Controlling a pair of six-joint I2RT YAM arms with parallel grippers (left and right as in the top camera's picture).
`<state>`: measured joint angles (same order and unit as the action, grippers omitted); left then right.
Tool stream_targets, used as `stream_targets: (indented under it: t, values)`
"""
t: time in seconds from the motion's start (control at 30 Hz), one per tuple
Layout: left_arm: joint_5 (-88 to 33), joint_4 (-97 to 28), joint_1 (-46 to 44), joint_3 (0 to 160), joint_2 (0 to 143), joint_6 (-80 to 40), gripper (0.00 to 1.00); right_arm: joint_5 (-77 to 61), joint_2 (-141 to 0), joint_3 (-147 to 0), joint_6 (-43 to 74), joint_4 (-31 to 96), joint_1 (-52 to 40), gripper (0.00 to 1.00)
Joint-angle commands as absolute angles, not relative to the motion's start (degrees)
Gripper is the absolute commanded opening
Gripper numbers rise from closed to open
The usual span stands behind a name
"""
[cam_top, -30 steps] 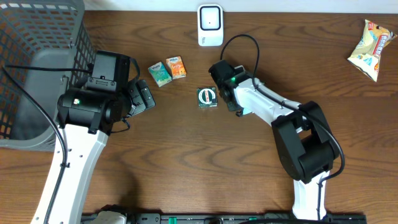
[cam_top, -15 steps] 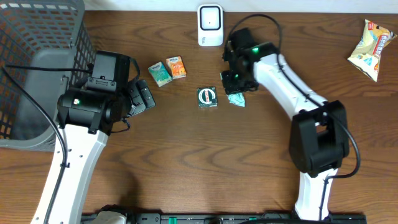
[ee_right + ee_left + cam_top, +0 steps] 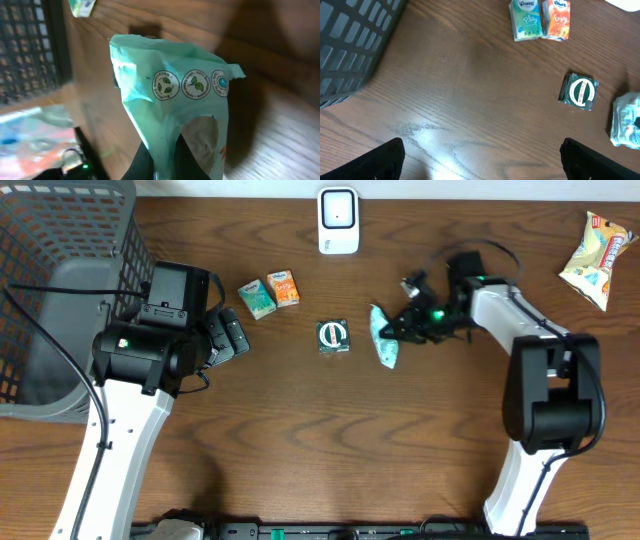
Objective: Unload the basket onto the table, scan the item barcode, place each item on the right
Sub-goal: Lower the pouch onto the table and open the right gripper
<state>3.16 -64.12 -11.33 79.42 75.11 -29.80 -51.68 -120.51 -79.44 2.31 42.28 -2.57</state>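
wood table (image 3: 300, 430); only right wrist shows logos on green packet (image 3: 167, 112).

Right tool (image 3: 398, 332) pinching a mint-green packet (image 3: 385, 352) (tilted), white scanner (image 3: 338, 220) well apart, dark wooden table (image 3: 300, 440)
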Motion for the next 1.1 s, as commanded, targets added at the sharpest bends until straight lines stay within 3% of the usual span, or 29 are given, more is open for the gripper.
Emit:
stream_targets:
  t: [0.0,0.07,0.2,0.53,0.73,1.07]
  values:
    - [3.7,-64.3,-11.1,79.6,74.9,-29.9,0.98,-52.4,-120.1,-78.2,3.0,42.6,1.4,0.17]
    - [3.7,-64.3,-11.1,79.6,74.9,-29.9,0.98,-52.7,-120.1,-78.4,3.6,42.7,3.3,0.38]
    - [3.7,-64.3,-11.1,79.6,74.9,-29.9,0.98,-52.6,-119.5,-80.2,5.3,44.0,6.3,0.49]
    - [3.7,-64.3,-11.1,79.6,74.9,-29.9,0.97,-42.7,-118.7,-90.8,5.0,57.0,8.0,0.47]
    - [3.7,-64.3,-11.1,79.6,74.9,-29.9,0.98,-42.3,-118.7,-92.9,2.8,58.7,3.3,0.40]
    - [3.7,-64.3,-11.1,79.6,74.9,-29.9,0.98,-33.7,-118.7,-92.9,1.8,55.7,-6.9,0.46]
